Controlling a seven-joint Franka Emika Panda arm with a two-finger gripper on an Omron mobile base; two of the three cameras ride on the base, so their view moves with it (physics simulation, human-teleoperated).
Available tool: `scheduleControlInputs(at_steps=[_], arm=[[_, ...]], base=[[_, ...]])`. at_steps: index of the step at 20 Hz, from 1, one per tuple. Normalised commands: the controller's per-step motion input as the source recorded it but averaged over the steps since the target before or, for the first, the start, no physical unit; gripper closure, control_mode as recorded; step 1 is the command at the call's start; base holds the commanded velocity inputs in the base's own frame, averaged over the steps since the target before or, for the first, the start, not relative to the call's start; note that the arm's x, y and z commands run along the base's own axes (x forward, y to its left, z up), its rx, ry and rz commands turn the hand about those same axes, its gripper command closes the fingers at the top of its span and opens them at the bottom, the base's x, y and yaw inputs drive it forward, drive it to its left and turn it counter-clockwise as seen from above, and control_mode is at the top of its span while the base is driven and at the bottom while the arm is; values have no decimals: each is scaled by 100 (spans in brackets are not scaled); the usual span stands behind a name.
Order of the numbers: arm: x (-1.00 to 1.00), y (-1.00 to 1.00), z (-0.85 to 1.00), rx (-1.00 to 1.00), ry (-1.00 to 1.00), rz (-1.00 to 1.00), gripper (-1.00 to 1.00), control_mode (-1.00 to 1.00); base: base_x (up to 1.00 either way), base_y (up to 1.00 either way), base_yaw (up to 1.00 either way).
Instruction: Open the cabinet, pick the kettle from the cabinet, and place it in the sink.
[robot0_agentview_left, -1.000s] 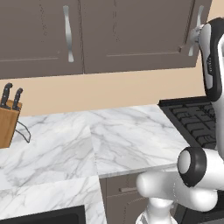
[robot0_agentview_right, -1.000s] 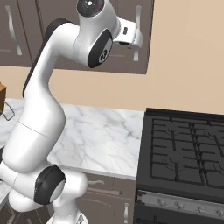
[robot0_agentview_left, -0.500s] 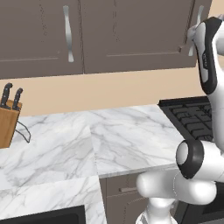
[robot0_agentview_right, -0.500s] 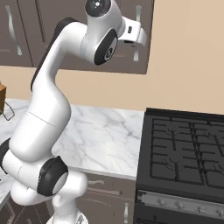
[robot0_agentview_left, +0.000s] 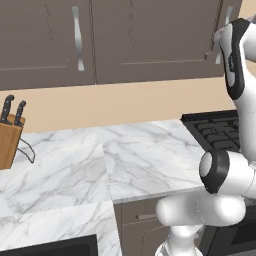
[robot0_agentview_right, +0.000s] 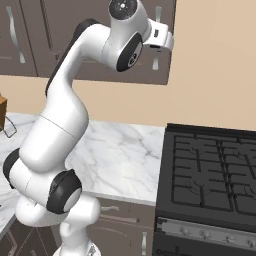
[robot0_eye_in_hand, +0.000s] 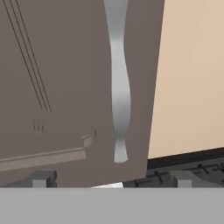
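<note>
Since a second ago the arm's upper links have been swung higher and nearer the cabinet (robot0_agentview_left: 150, 40), whose doors are closed across the top of both base views. In the hand view the gripper (robot0_eye_in_hand: 111, 177) is seen with jaws spread wide, nothing between them, just below the silver handle (robot0_eye_in_hand: 119, 78) at centre frame. No legible writing is seen. The stove (robot0_agentview_right: 210, 175) is seen at lower right.

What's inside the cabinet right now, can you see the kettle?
No. The cabinet doors are shut, so anything inside is covered. Visible are its door panel and curved silver handle, with the open gripper facing it.
</note>
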Motion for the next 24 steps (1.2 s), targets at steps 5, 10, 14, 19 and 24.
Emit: scheduleControlInputs(at_steps=[5,10,14,19,24], arm=[[27,-8,0,0,0,0,-100,-100],[29,-4,0,0,0,0,-100,-100],[29,-4,0,0,0,0,-100,-100],[26,-9,0,0,0,0,-100,-100],[25,-12,0,0,0,0,-100,-100]], base=[[0,0,0],[0,0,0],[0,0,0],[0,0,0],[0,0,0]])
